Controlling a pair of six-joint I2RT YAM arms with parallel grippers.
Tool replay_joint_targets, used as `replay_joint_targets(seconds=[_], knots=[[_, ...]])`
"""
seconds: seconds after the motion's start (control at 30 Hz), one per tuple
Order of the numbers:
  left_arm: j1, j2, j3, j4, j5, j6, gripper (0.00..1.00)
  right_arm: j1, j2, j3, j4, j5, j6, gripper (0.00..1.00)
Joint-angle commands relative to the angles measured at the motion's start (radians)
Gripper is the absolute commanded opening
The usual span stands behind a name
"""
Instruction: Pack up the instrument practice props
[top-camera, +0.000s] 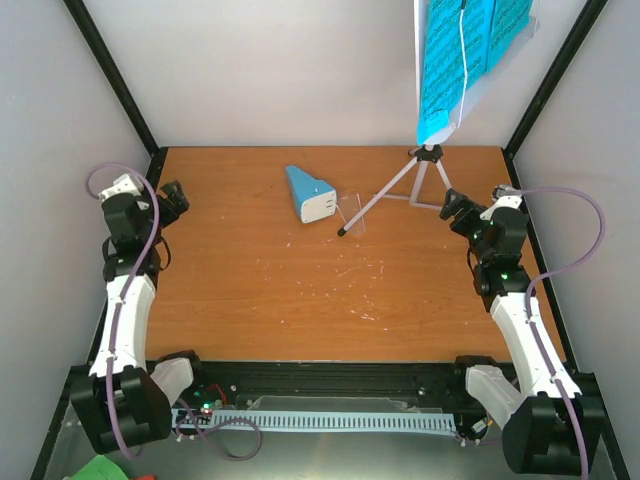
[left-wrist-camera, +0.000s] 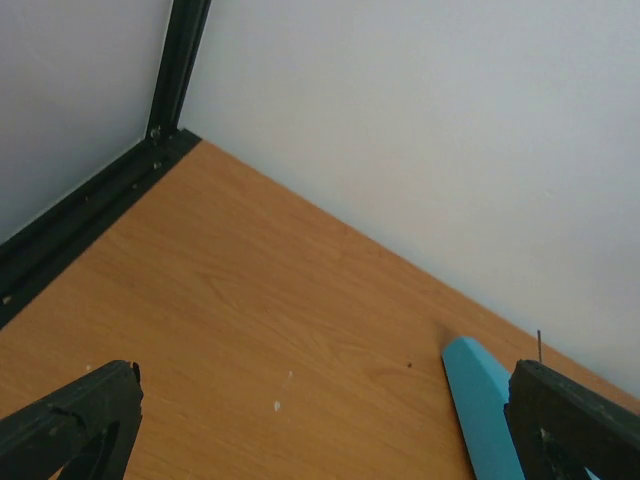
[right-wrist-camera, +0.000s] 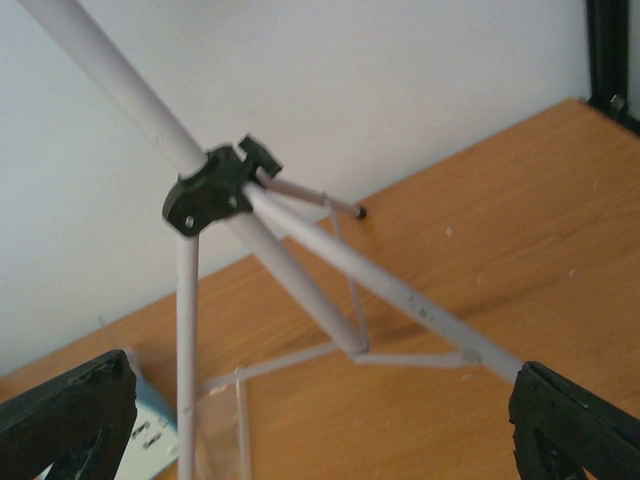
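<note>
The right gripper (right-wrist-camera: 320, 430) is spread wide and nothing is held. The music stand (right-wrist-camera: 210, 190) is found directly ahead, its hub and legs just beyond the fingers, with the sheet-music pages (top-camera: 465, 50) high above. The left gripper (left-wrist-camera: 320, 440) is equally wide and empty, and the metronome (left-wrist-camera: 480, 400) lies ahead to its right. No prop is judged packed yet; 1 approach and a centred grasp are called for next.

The near half of my surface (top-camera: 300, 310) is bare, and so is the far left corner by my left tool (top-camera: 174, 202). The metronome (top-camera: 310, 195) lies near the middle of the far edge. The music stand (top-camera: 428, 155) blocks the far right corner, close to my right tool (top-camera: 454, 208), with one leg reaching beside the metronome.
</note>
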Motion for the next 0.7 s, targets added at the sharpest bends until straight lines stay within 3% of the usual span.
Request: replay_joint_targets(seconds=[0.0,0.17,0.33,0.4,0.5,0.67], knots=[[0.003,0.028,0.116,-0.222,0.04,-0.033,0.99,0.001,0.001,0.021,-0.141,-0.126,0.033,1.0],[0.004,0.102,0.155,-0.227,0.175,-0.042,1.0,0.002,0.032,-0.033,-0.091,-0.28,0.006,1.0],[-0.046,0.183,0.148,-0.039,0.61,-0.038,1.0,0.008,0.023,-0.057,-0.086,-0.317,-0.023,1.0],[-0.166,0.291,0.267,-0.134,0.583,-0.009,0.99,0.009,-0.003,-0.065,-0.101,-0.312,-0.036,1.0],[-0.376,0.432,0.436,-0.257,0.388,0.052,0.99,0.011,-0.041,-0.081,-0.118,-0.317,-0.069,1.0],[-0.54,0.613,0.602,-0.32,0.212,0.003,1.0,0.012,-0.094,-0.101,-0.16,-0.292,-0.098,1.0]])
